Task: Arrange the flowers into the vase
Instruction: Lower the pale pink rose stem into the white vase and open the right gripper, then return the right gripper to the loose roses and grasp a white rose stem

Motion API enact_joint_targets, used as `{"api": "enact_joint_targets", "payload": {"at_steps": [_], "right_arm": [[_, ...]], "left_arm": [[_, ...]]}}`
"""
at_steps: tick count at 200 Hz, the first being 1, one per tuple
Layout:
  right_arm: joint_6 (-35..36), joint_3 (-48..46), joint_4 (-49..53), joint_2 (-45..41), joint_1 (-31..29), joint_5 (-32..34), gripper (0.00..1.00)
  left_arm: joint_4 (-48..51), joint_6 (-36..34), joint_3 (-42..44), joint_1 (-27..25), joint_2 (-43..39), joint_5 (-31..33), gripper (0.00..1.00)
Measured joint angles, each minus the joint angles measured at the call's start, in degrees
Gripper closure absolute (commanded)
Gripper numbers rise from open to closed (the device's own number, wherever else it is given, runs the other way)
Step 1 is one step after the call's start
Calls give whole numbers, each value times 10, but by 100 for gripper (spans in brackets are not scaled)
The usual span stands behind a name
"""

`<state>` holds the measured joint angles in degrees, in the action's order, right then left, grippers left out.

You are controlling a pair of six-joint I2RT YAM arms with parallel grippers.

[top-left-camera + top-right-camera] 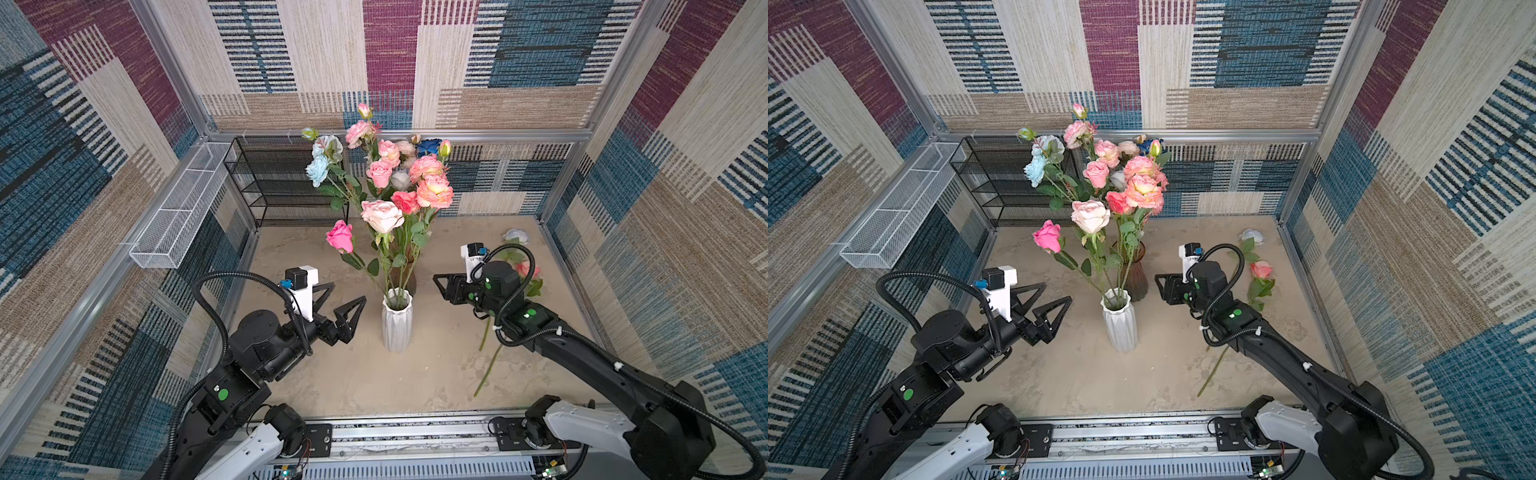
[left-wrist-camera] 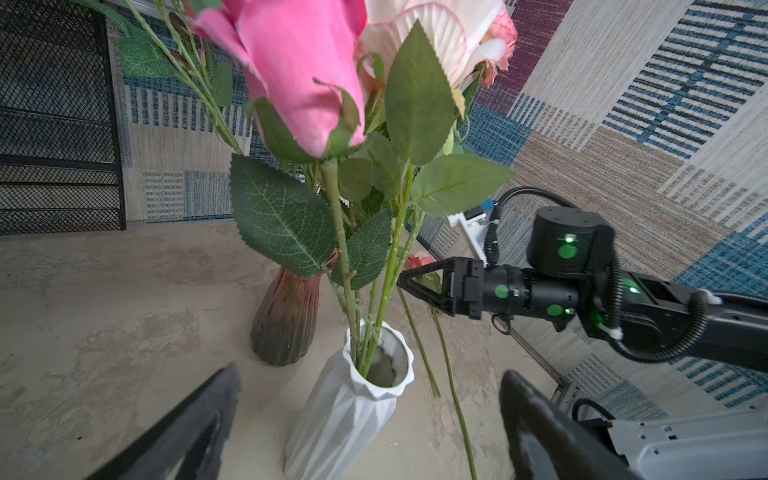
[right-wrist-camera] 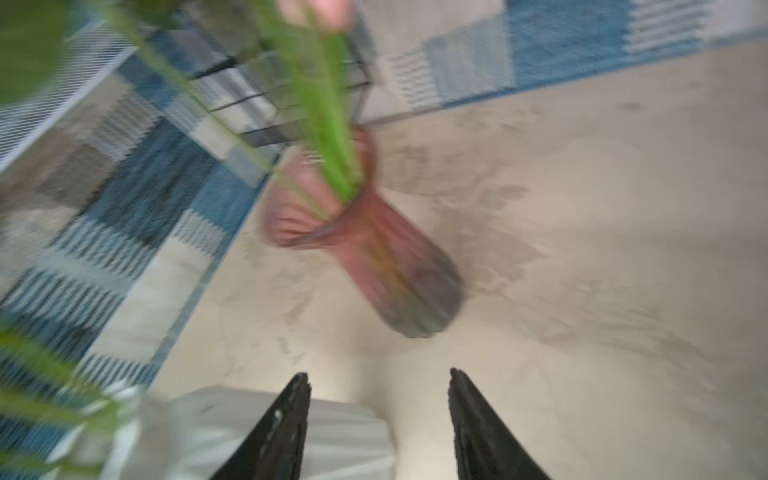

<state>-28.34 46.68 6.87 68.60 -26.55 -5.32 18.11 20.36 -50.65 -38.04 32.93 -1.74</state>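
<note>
1. a white ridged vase [image 1: 397,322] is seen upright near the middle of the table [image 1: 374,382] in both top views. a few green stems are held in it, topped by a deep pink rose [image 1: 340,237] leaning toward 11 o'clock and a pale pink rose [image 1: 381,216].
2. a dark red glass vase [image 1: 1136,278] is set just behind it, at 1 o'clock. the larger bunch of flowers [image 1: 415,174] appears to be held there: pink, peach, pale blue and one deep blue.
3. two loose ones are seen lying on the table at 2 o'clock of the white vase, a pink bloom [image 1: 1261,269] and a white bloom [image 1: 1252,236]. the stems are partly hidden under the right arm.
4. the left gripper [image 1: 348,291] is held at 9 o'clock of the white vase, claw spread wide, nothing between the fingers.
5. the right gripper [image 3: 379,374] is held at 2 o'clock, nearer than the loose blooms. the claw is parted and nothing is pinched, though its wrist view is blurred.
6. a black mesh shelf [image 1: 282,183] is placed at 11 o'clock against the back wall.
</note>
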Motion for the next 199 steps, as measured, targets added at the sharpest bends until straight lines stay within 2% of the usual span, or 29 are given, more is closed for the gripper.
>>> {"api": "enact_joint_targets", "payload": {"at_steps": [44,71,131,199], "right_arm": [[-27,12,19,125,148,10,46],[-33,69,14,213,204,38,47],[-37,213,30,385,264,98,47],[-34,320,87,483,292,145,52]], "left_arm": [[-2,0,2,0,-7,-2,1],[-3,0,3,0,-7,-5,1],[-5,0,9,0,-14,-15,1],[-5,0,12,0,-16,-13,1]]}}
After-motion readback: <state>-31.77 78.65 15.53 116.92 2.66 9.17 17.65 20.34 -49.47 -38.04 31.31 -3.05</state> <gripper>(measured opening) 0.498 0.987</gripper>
